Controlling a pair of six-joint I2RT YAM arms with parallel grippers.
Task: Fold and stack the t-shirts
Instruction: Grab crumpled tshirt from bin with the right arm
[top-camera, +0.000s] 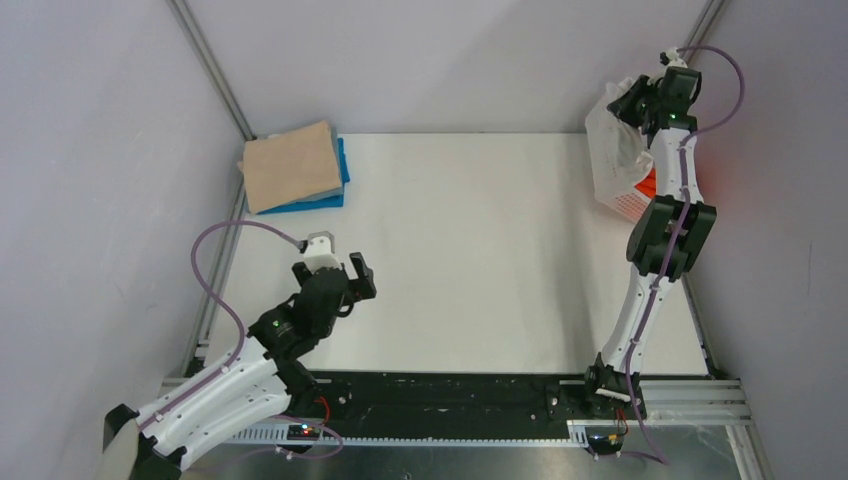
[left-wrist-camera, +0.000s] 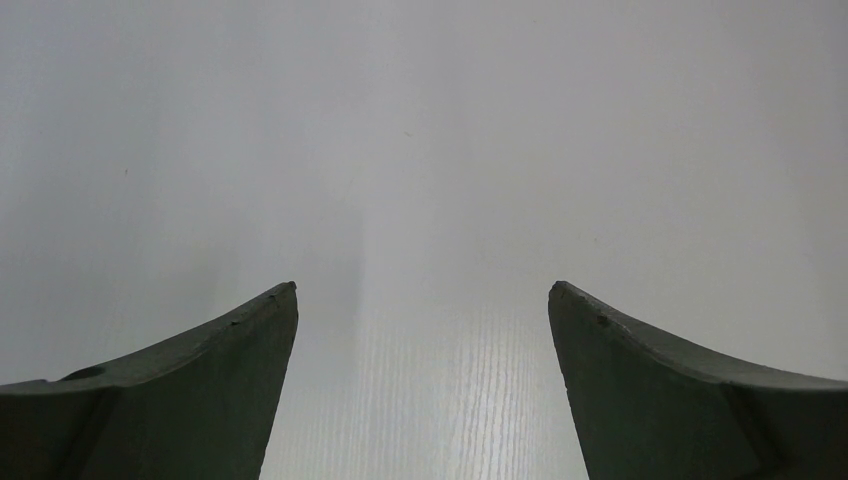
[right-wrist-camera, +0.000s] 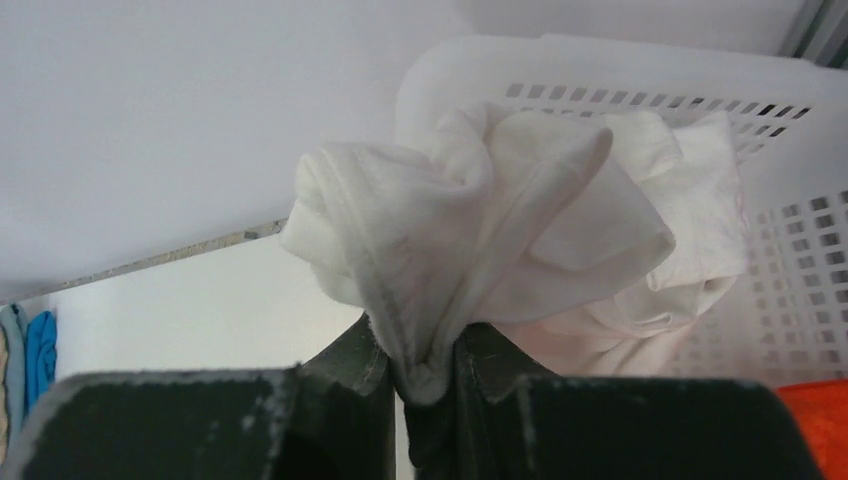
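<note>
My right gripper is shut on a bunched white t-shirt and holds it up above the white lattice basket at the far right. In the right wrist view the white t-shirt is pinched between the fingers. An orange t-shirt shows inside the basket, and also in the right wrist view. A folded beige t-shirt lies on a folded blue t-shirt at the far left. My left gripper is open and empty over the bare table near left.
The white table is bounded by grey walls on the left, right and back. A black rail with cables runs along the near edge between the arm bases.
</note>
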